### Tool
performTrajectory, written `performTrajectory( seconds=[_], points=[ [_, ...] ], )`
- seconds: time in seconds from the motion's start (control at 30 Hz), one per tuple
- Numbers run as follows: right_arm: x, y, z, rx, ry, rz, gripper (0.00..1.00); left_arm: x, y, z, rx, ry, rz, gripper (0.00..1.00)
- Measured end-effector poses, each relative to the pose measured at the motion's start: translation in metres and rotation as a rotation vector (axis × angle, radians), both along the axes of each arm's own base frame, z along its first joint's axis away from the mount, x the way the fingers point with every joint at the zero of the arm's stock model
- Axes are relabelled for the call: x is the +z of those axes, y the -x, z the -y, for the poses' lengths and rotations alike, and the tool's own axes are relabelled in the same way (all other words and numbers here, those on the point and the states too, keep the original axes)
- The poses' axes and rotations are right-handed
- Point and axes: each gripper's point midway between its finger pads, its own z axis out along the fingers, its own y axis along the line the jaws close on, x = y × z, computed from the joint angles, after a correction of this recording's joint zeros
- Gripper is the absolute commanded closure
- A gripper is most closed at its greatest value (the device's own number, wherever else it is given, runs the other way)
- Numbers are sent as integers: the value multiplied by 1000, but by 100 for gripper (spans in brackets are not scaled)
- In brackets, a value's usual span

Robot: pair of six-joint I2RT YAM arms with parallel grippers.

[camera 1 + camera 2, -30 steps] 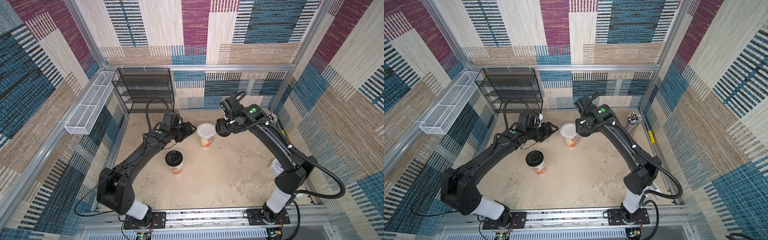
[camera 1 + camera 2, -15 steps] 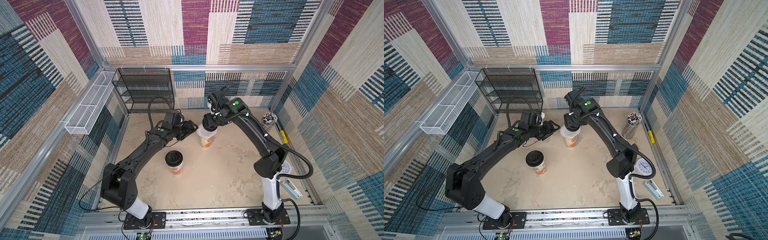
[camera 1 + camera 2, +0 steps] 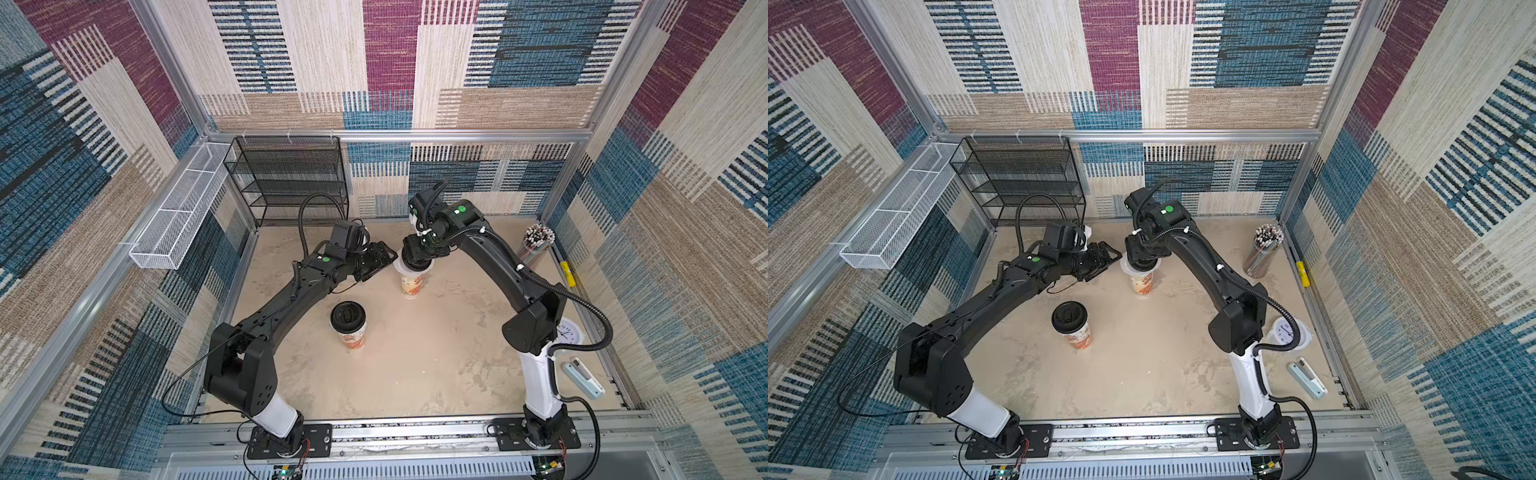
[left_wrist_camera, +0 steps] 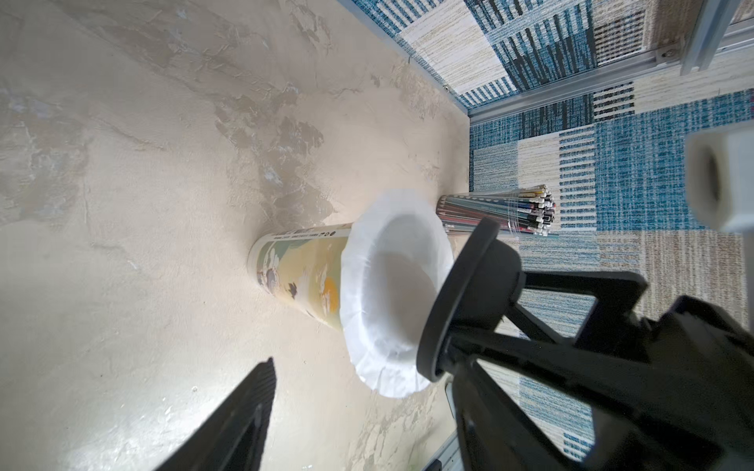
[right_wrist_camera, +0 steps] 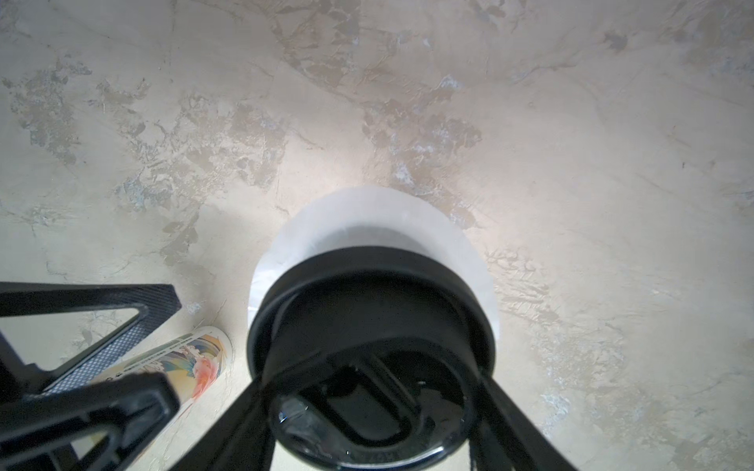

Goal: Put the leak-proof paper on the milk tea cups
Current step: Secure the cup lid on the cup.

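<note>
Far cup (image 3: pixel 411 284): stood upright on the table (image 3: pixel 436 374), just below the middle of both top views.
Paper (image 4: pixel 391 285): lay over the far cup's mouth, sagging a little into the opening, its crinkled edge sticking out all round.
Near cup (image 3: pixel 352 338): stood lower and further left in the top views, well apart from the far cup, wearing a black lid (image 3: pixel 347 316); whether a sheet sat under that lid I could not tell.
Progress: one sheet was plainly in place; I judged the papering done or nearly so, depending on what the near cup's lid hid.
Right gripper (image 5: pixel 373 373): was clamped across a second lid (image 5: pixel 367 293), holding it right over the papered mouth, close above the sheet; touching or not, I could not say.
Left gripper (image 3: pixel 384 259): stood spread and empty, just left of the far cup's rim in the top views, apart from the paper.
Left to do: by my reckoning, little for the paper itself; the lid looked set to go down, and the flimsy sheet could slide off centre.
</note>
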Motion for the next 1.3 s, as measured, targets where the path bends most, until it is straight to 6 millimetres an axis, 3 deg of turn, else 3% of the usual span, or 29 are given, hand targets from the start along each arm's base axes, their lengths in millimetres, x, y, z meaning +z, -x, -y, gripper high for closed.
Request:
performTrajectory(
  seconds=[0.47,1.3],
  points=[
    [-15,-7,-5,0,13,-19,25,0,-1,-1,2,0,0,29],
    [-33,-11,-13,18,45,-19,21,-18,-4,-4,13,-10,-30,32]
  ],
)
